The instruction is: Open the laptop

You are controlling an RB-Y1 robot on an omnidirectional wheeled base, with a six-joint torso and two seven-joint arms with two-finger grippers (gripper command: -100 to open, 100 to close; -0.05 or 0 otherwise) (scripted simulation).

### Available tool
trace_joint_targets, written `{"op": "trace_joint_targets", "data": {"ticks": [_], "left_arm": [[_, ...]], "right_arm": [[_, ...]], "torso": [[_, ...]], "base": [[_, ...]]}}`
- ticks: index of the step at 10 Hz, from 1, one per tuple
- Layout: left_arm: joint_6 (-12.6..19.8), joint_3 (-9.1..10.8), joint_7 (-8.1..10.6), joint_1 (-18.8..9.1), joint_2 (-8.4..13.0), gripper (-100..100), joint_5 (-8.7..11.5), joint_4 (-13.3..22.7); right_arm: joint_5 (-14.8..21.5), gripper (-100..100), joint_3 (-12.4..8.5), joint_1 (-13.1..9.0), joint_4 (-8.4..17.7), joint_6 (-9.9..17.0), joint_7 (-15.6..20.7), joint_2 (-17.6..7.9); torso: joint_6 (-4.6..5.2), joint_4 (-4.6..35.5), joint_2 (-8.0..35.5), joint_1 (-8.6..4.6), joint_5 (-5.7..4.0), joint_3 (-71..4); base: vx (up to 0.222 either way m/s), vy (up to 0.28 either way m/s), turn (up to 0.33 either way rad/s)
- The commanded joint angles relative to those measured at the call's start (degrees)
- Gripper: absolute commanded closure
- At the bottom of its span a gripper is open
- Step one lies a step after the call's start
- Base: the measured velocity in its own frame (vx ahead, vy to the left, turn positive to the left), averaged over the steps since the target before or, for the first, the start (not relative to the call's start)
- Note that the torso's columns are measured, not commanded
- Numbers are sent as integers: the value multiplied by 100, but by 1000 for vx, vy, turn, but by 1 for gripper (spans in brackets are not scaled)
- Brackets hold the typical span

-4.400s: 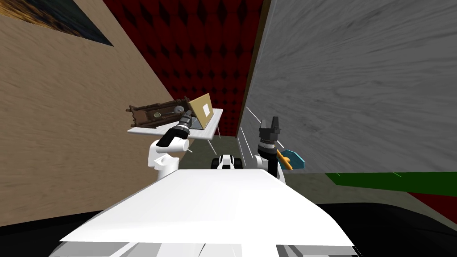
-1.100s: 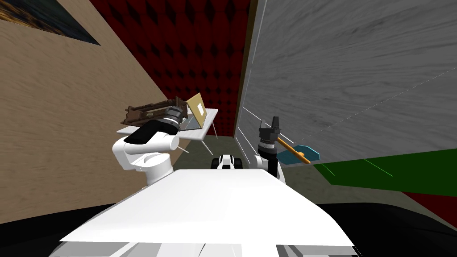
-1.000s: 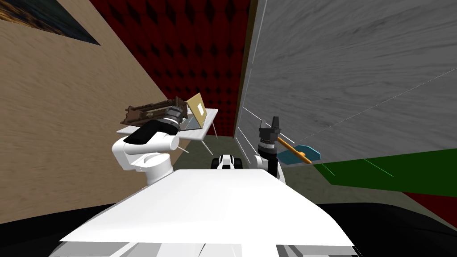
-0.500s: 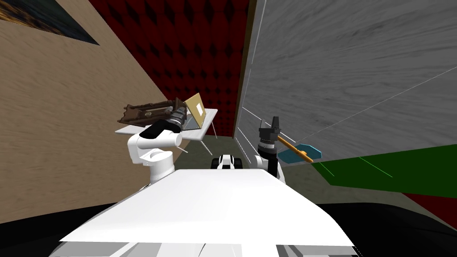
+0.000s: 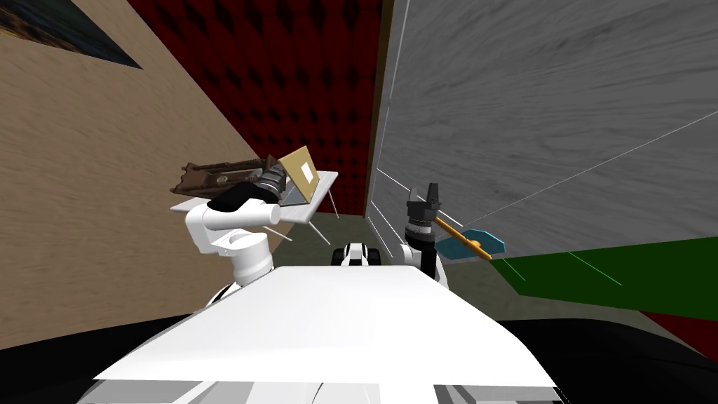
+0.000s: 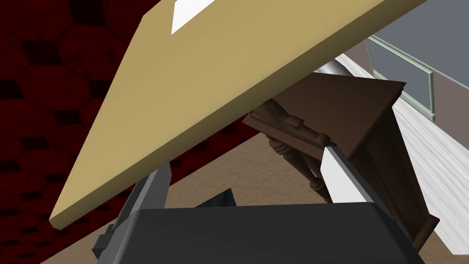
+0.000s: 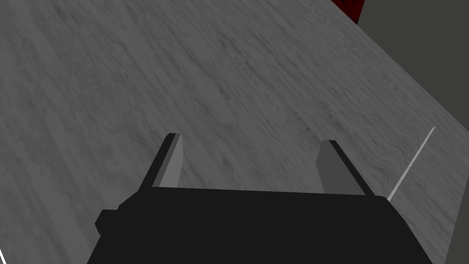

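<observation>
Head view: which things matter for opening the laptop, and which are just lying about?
Job: laptop, tan lid partly raised; left gripper, open, at the lid's edge; white table bearing it.
Lying about: brown carved piece on the table; blue-and-orange object by the right arm; right gripper, open, idle.

Am standing in room of house, domestic and decorated, not workplace. Am seeing tan textured wall (image 5: 84, 210) carrying framed picture (image 5: 49, 28) high on my left. Far wall (image 5: 294, 77) is showing dark red padded diamond pattern. Grey wood-grain wall (image 5: 547, 105) is running along my right. Small white table (image 5: 184, 205) on thin legs is standing near tan wall, bearing laptop (image 5: 300, 172) with tan lid and dark brown carved wooden piece (image 5: 210, 175) beside it. Dull grey-brown floor (image 5: 343, 228) is stretching beneath, with green area (image 5: 631, 277) lying at floor level to my right.
</observation>
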Motion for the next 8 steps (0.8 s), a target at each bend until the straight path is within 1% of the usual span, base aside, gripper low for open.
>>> {"op": "trace_joint_targets", "data": {"ticks": [1, 4, 5, 6, 7, 8], "left_arm": [[306, 129, -3, -202, 100, -100, -35, 128], [555, 227, -17, -321, 183, -100, -65, 103], [712, 284, -29, -386, 235, -100, -82, 25], [793, 312, -36, -418, 261, -100, -91, -38], [945, 365, -49, -477, 311, -100, -108, -232], [1011, 388, -55, -501, 332, -100, -115, -368]], "right_arm": [[0, 0, 0, 0, 0, 0, 0, 0], [0, 0, 0, 0, 0, 0, 0, 0], [0, 0, 0, 0, 0, 0, 0, 0], [0, 0, 0, 0, 0, 0, 0, 0], [0, 0, 0, 0, 0, 0, 0, 0], [0, 0, 0, 0, 0, 0, 0, 0]], "torso": [[1, -2, -6, -6, -2, -4], [6, -5, -13, -9, -4, -10], [2, -4, -11, -3, -2, -8], [-3, -4, -10, -4, 0, -6], [-6, -4, -6, -3, 2, -3], [-4, -1, -1, -3, 0, 0]], "base": [[28, -88, 11], [15, -69, 5], [26, -57, -8], [26, -68, 4], [22, -65, 12], [16, -49, 9]]}}
